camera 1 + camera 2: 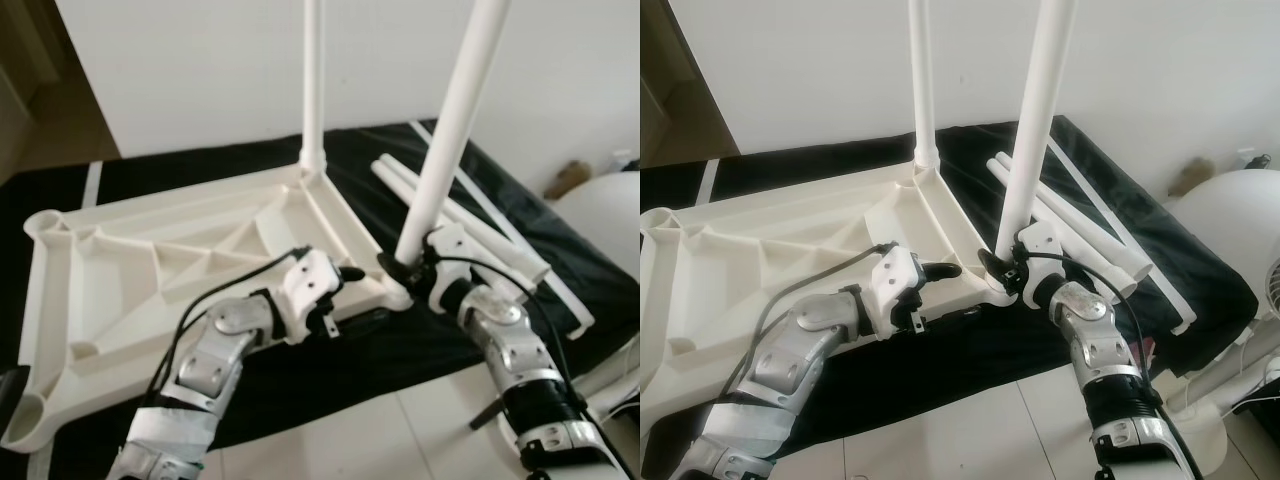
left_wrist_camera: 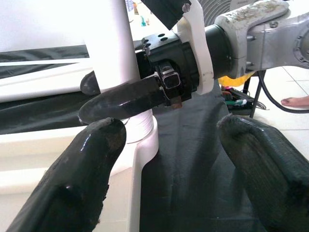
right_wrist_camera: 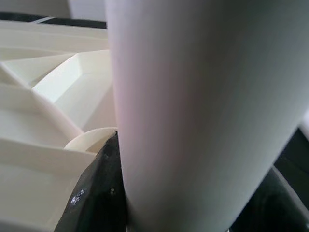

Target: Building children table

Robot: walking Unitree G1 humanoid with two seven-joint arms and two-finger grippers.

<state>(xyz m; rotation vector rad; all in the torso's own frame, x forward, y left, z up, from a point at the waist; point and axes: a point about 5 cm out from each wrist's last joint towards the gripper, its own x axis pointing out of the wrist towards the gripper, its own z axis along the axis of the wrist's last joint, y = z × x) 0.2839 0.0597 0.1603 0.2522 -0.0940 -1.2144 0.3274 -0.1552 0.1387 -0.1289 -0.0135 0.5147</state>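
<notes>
two legs stand in the upturned tabletop (image 1: 150,260) on black cloth (image 1: 420,350); right gripper (image 1: 405,268) fingers pinch the near leg (image 1: 450,130) base; left gripper (image 1: 345,275) fingers spread beside it

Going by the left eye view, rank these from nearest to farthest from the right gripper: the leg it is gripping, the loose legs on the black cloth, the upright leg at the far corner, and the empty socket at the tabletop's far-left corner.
1. Gripped leg, between the right gripper's fingers at the near corner.
2. Loose legs, lying just behind it on the black cloth.
3. Upright leg, at the far corner, to its left.
4. Empty socket, across the tabletop.
</notes>
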